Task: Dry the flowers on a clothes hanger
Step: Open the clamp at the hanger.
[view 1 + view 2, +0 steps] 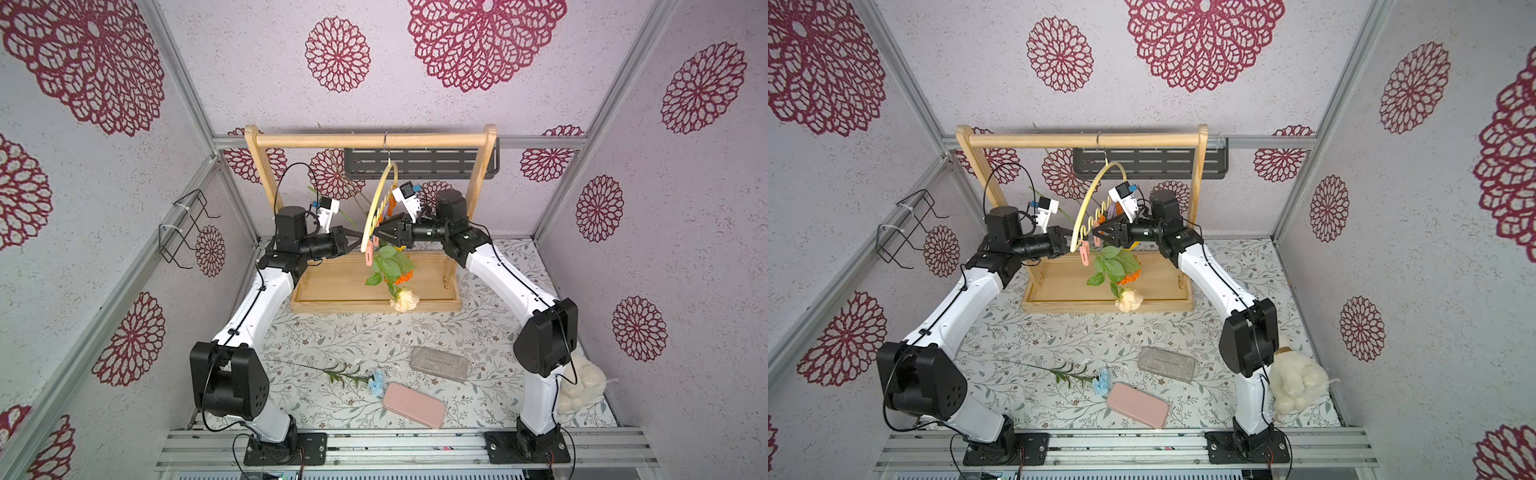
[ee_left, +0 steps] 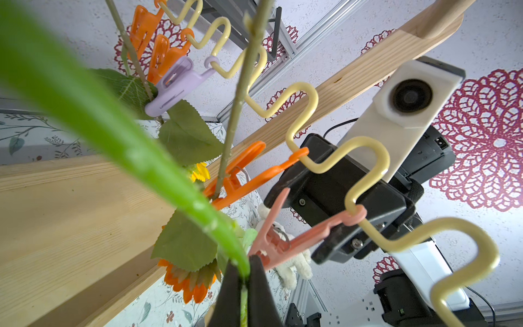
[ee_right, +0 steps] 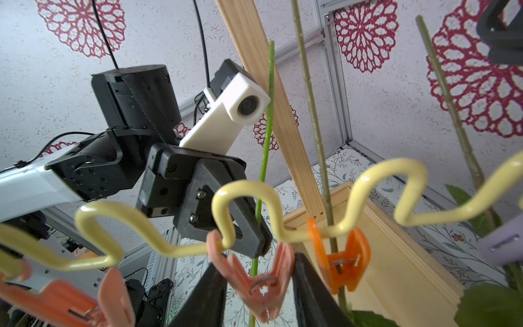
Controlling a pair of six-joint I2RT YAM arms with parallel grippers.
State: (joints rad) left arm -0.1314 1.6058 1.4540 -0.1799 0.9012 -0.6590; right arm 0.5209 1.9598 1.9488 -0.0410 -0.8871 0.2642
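Now my left tool [image 2: 244, 273] pinches the upright rose stem [image 2: 113, 127]; my right tool [image 3: 259, 266] is open around the pink clip [image 3: 264, 294], its mouth just beside that stem.

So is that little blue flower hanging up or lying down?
Lying down: the blue flower lies flat on the table, next to a pink case, far from the hanger.

flowers [image 1: 390, 261] dangle under hanger [image 1: 372, 210], blue bloom [image 1: 377, 381] flat
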